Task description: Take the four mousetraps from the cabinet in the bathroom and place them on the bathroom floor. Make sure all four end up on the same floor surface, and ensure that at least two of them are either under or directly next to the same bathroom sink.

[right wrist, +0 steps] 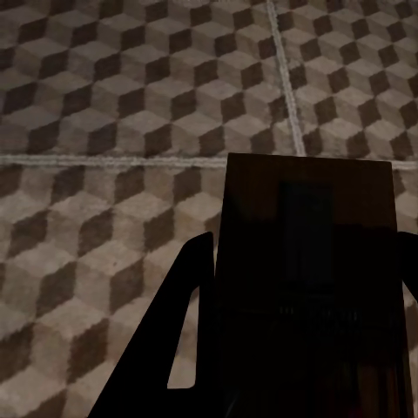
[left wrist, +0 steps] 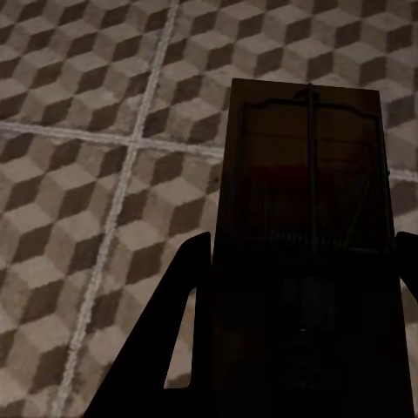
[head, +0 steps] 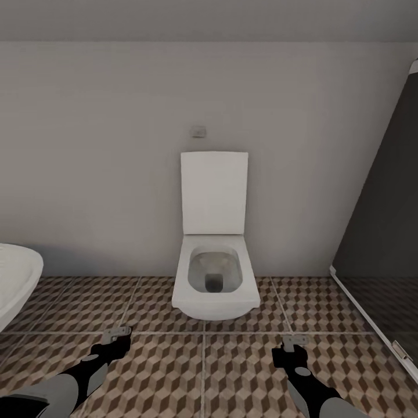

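In the head view, low over the cube-patterned bathroom floor (head: 168, 371), both arms reach forward. My left gripper (head: 118, 337) is shut on a mousetrap (head: 116, 332), a flat board seen from the left wrist as a dark rectangle with wire parts (left wrist: 305, 165) between the black fingers (left wrist: 187, 322). My right gripper (head: 293, 347) is shut on a second mousetrap (head: 294, 340), which the right wrist view shows as a dark board (right wrist: 309, 235) between its fingers (right wrist: 187, 322). Both traps hang above the tiles. The cabinet and the other mousetraps are out of view.
A white toilet (head: 215, 278) with its lid up stands against the grey wall straight ahead. A white rounded sink rim (head: 16, 278) juts in at the left. A dark glass shower panel (head: 383, 244) with a white base rail closes off the right side.
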